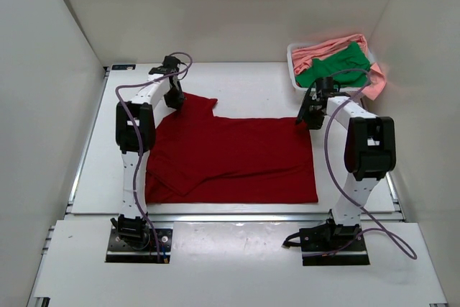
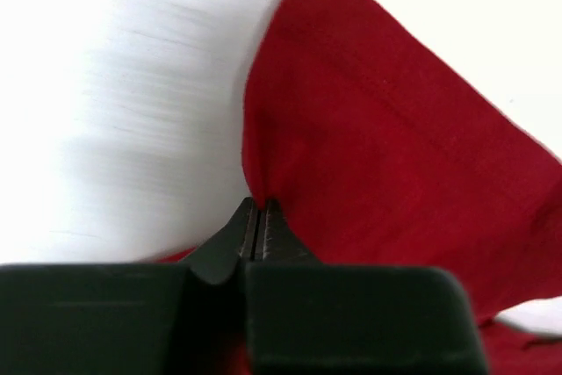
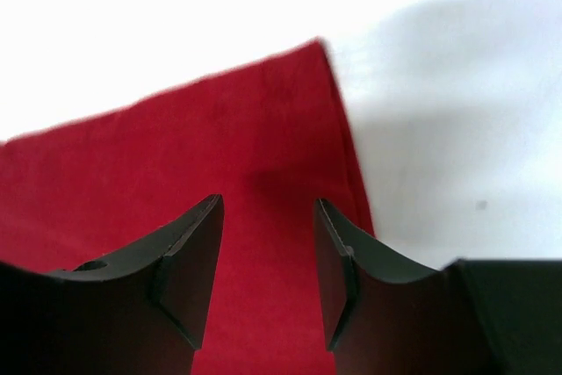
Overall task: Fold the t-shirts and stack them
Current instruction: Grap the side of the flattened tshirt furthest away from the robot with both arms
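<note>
Worktop edges: the white worktop [image 1: 251, 84] is closed in by plain walls [image 1: 43, 70] on the left, far and right sides; its near edge runs just in front of the shirt's near hem.
Open room: bare worktop shows as a broad band between the shirt's far edge and the far wall, and as a narrower strip on the left. On the right, only a thin strip beside the right arm.
Dark red t-shirt [image 1: 230, 159]: lies spread in the middle of the worktop between the two arms, long axis left to right. Its far, right and near edges are straight. A flap at the far left points toward the far wall, and a folded layer lies at the near left corner.
Left tool [image 1: 175, 100]: at the far left flap, fingers [image 2: 237, 233] pressed together on a pinch of the red cloth.
Right tool [image 1: 307, 116]: at the shirt's far right corner, fingers [image 3: 189, 261] apart, red cloth showing between them and the shirt's right edge just past the right finger.
Basket [image 1: 291, 70]: white, in the far right corner, well apart from the red shirt.
Green t-shirt [image 1: 332, 66]: bunched in the basket, on top of the pink one.
Pink t-shirt [image 1: 323, 49]: in the basket, spilling over its right rim.
Count: three t-shirts, one of each colour; one basket; two tools.
</note>
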Controlling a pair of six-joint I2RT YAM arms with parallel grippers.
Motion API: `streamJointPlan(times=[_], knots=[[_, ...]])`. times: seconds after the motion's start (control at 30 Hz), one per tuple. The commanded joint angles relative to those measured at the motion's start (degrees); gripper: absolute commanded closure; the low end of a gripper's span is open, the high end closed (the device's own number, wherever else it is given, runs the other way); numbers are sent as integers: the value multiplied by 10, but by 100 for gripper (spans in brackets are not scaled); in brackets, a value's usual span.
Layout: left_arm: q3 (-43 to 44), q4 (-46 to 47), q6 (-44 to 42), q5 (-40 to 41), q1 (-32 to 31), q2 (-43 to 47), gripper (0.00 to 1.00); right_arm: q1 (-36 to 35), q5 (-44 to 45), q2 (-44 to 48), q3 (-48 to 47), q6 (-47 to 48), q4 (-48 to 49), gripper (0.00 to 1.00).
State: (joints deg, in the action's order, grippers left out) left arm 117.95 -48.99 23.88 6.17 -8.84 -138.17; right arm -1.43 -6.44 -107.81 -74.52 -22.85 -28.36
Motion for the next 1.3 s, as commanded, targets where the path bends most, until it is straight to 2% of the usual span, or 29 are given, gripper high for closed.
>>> streamJointPlan(times=[0.0,0.37,0.57,0.7,0.77,0.93,1.03,1.07,1.13,1.2,1.27], knots=[[-20,-8,6,-43,7,-4,100,-5,36,-21,-30,-19,37,57],[-68,19,3,-84,15,32,100,-21,149,-76,-96,-54,60,52],[-90,28,5,-89,10,46,100,-19,155,-130,-163,-48,4,52],[-91,30,4,-95,15,48,100,-21,154,-136,-164,-49,-17,53],[-91,31,10,-96,22,52,100,-22,150,-133,-163,-54,-23,58],[-98,36,14,-106,29,58,100,-25,158,-134,-162,-54,-50,58],[-103,38,13,-107,30,61,100,-28,155,-136,-160,-54,-51,65],[-104,38,14,-108,32,62,100,-28,151,-142,-159,-52,-53,71],[-106,36,15,-109,34,66,100,-28,150,-141,-163,-47,-56,89],[-108,42,12,-113,35,70,100,-29,147,-137,-166,-38,-48,99],[-109,43,12,-114,38,74,100,-29,150,-137,-175,-30,-49,100]])
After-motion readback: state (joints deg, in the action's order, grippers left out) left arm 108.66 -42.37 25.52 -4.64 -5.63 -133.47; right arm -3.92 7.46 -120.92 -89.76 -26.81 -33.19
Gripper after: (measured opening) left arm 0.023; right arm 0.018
